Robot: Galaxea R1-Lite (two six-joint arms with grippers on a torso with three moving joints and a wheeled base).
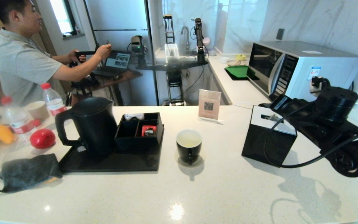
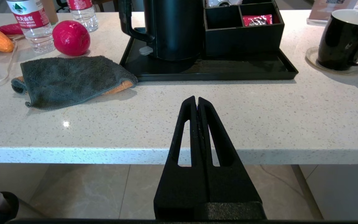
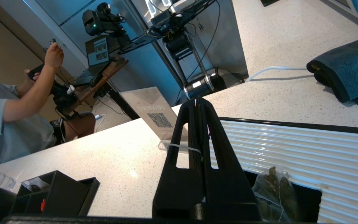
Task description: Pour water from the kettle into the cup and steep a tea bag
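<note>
The right gripper [image 3: 197, 102], jaws pressed together on the thin white string [image 3: 183, 147] (tea bag [image 3: 273, 189] resting in the black box's [image 1: 267, 137] slot), is shown risking slippage or snagging; the cup [image 1: 189, 146] stands well apart.

I'm working in a home-style kitchen set up for recording: a speckled stone counter [image 1: 197, 193] with a microwave [image 1: 303, 70], a sink faucet [image 1: 185, 32] and a tall fridge [image 1: 117, 31] behind, plus a man [image 1: 20, 59] at a laptop [image 1: 117, 60].
</note>
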